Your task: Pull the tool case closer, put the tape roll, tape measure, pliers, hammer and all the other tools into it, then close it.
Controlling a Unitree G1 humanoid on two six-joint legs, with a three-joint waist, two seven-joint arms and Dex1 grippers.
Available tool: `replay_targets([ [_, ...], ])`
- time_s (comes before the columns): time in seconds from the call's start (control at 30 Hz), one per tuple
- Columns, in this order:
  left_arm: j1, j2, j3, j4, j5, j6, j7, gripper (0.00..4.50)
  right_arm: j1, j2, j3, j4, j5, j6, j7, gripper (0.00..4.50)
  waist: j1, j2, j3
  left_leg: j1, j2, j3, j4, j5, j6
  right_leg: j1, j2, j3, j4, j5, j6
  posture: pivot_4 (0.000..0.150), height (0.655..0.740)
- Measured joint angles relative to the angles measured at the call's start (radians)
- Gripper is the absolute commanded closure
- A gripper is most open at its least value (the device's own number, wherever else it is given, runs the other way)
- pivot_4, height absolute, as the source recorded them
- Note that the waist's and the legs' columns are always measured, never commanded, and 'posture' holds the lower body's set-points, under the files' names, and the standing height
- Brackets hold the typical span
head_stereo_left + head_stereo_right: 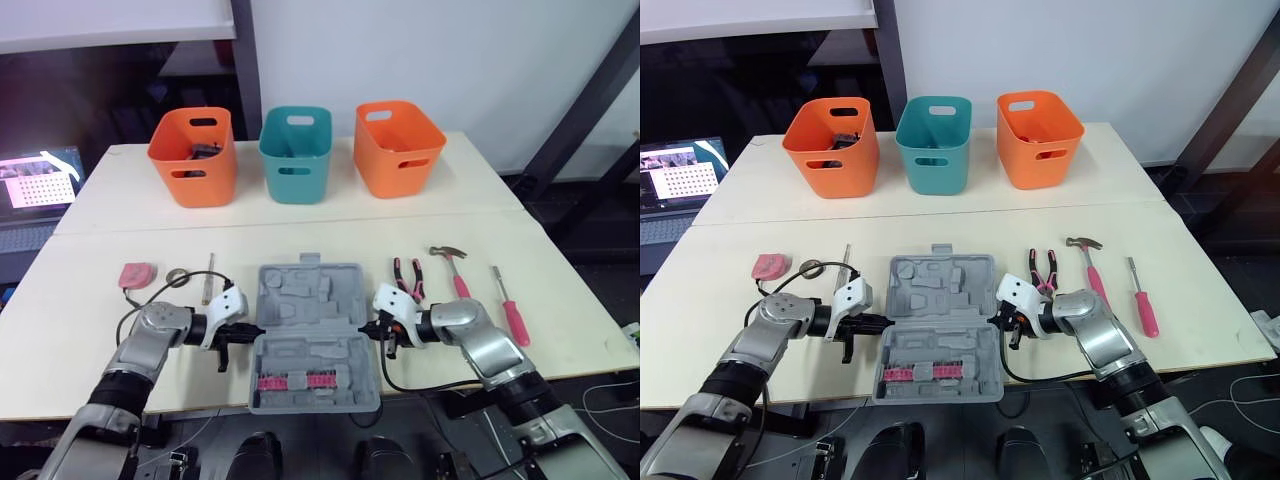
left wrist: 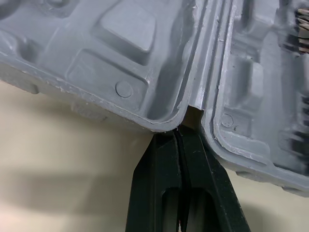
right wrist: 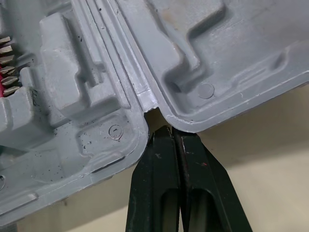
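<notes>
Left pincer [image 1: 256,330], right pincer [image 1: 364,330] closed, pointing inward.

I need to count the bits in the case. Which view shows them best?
The left eye view: the whole pink bit row lies in the case's near half. The right eye view shows much the same. The right wrist view catches a few bit tips, the left wrist view a sliver.

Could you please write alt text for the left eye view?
An open grey tool case lies between the left claw and right claw, both shut, tips at its hinge ends. Pliers, a hammer and a screwdriver lie to its right.
</notes>
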Motion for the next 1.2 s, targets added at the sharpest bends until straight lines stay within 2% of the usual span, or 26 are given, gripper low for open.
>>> replay_targets([
  [0.6, 0.066, 0.027, 0.001, -0.074, -0.043, 0.043, 0.031, 4.48, 0.056, -0.012, -0.004, -0.04, 0.038, 0.009, -0.013, 4.42, -0.002, 0.0, 0.0, 0.001, 0.0, 0.0, 0.0, 0.0, 0.0, 0.001, 0.0, 0.0, 0.0, 0.0, 0.0, 0.15, 0.74],
  [0.97, 0.087, 0.079, 0.008, -0.075, -0.065, 0.046, 0.044, 4.48, 0.057, -0.06, -0.033, 0.009, 0.063, -0.042, -0.019, 4.42, 0.0, 0.0, -0.001, 0.002, 0.0, 0.0, 0.0, 0.0, 0.0, 0.001, 0.0, 0.0, 0.0, -0.001, -0.002, 0.15, 0.74],
  [1.13, 0.097, 0.108, 0.074, -0.036, -0.101, 0.035, 0.074, 4.48, 0.119, -0.141, -0.158, -0.048, 0.137, -0.032, -0.012, 4.42, 0.0, 0.0, 0.0, 0.002, 0.0, 0.0, -0.001, 0.0, 0.0, 0.001, 0.0, 0.0, 0.0, -0.001, -0.003, 0.15, 0.74],
  [1.17, 0.113, 0.118, 0.106, -0.025, -0.119, 0.042, 0.081, 4.24, 0.136, -0.161, -0.198, -0.075, 0.167, -0.018, -0.008, 4.47, -0.002, 0.0, 0.0, 0.002, 0.001, 0.0, -0.001, 0.0, 0.0, 0.0, 0.0, 0.0, 0.0, -0.001, -0.002, 0.15, 0.74],
  [1.2, 0.13, 0.123, 0.146, -0.026, -0.154, 0.046, 0.081, 3.95, 0.159, -0.176, -0.249, -0.109, 0.202, 0.002, -0.008, 4.21, 0.0, 0.0, 0.0, 0.001, 0.001, 0.0, -0.002, 0.0, 0.0, 0.0, 0.0, 0.0, 0.0, -0.001, -0.002, 0.15, 0.74],
])
